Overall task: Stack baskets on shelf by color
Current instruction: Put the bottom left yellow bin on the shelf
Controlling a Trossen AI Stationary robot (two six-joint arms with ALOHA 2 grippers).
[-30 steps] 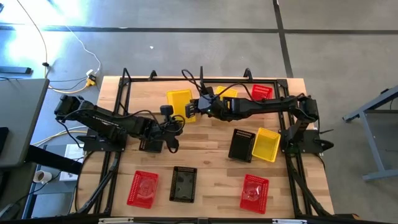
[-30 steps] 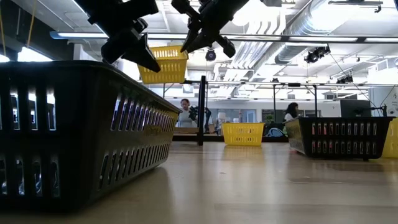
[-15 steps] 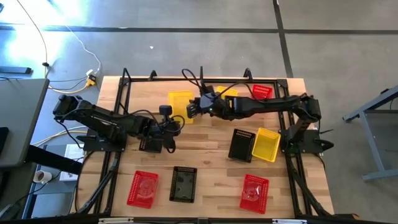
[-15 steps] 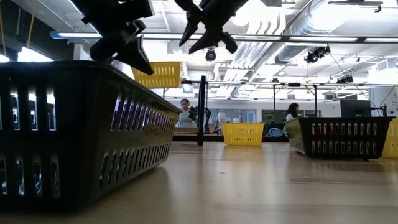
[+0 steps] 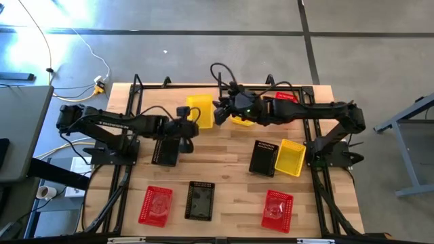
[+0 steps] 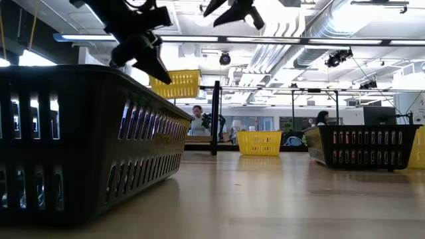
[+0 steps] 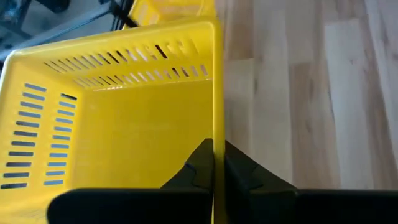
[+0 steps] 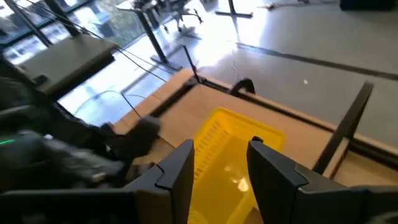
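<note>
L gripper clamped, R gripper open

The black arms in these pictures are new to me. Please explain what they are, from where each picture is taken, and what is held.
They are two robot arms at a wooden table, each ending in a two-finger gripper. One picture looks down from above, one looks level across the tabletop, and two come from cameras on the wrists. Small baskets lie on the table, such as a red basket and a black basket. The left gripper is shut on the wall of a yellow basket, held off the table. The right gripper is open nearby and holds nothing.
</note>
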